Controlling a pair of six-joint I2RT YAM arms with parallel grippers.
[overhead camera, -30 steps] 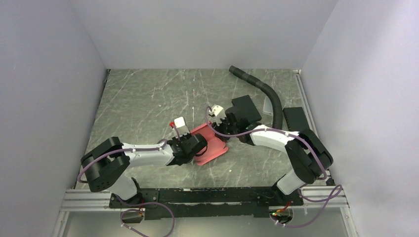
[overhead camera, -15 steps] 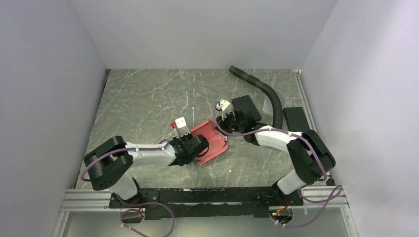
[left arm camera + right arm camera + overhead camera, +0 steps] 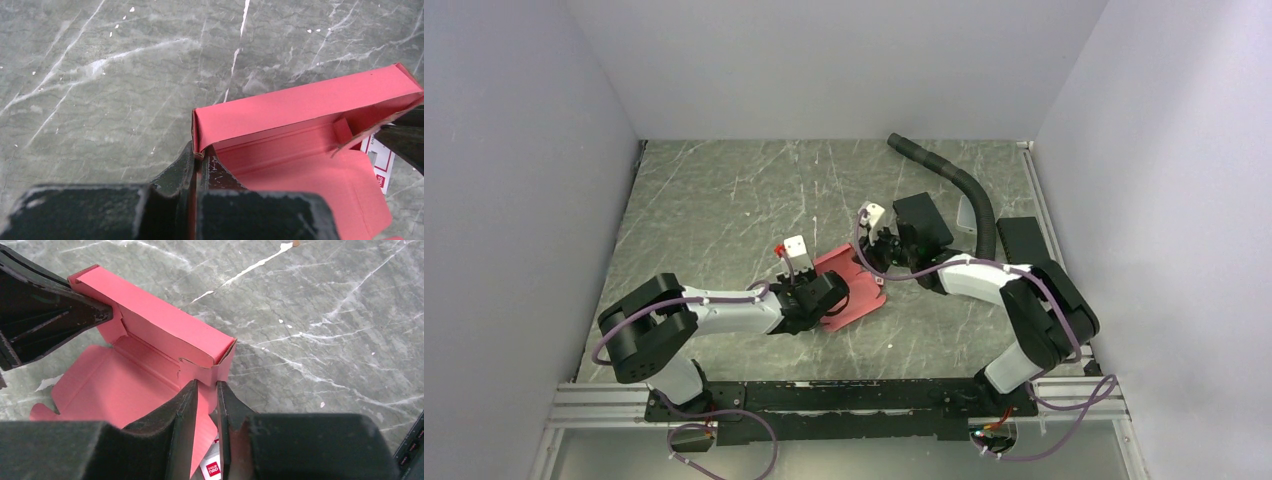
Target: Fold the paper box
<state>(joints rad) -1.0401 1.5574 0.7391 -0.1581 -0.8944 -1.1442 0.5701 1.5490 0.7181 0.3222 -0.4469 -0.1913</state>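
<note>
The paper box (image 3: 856,293) is red-pink cardboard lying open on the marble table, with its long far wall folded up (image 3: 305,107) (image 3: 160,315). My left gripper (image 3: 827,293) (image 3: 200,154) is shut on the box's left end corner; it also shows in the right wrist view (image 3: 55,315). My right gripper (image 3: 880,255) (image 3: 206,385) is at the box's right end. Its jaws stand narrowly apart, astride the end flap, with a visible gap. One right fingertip (image 3: 402,137) shows in the left wrist view.
A tiny red-and-white card (image 3: 212,468) (image 3: 381,161) lies under the box's right end. A black flat pad (image 3: 922,222) sits just behind my right gripper. A black hose (image 3: 959,185) curves at the back right, with another black block (image 3: 1021,240) beside it.
My right gripper pulled back to the right, then came in at the box's right end. The left gripper kept its hold and shifted slightly right; the box's far wall stands more upright.
</note>
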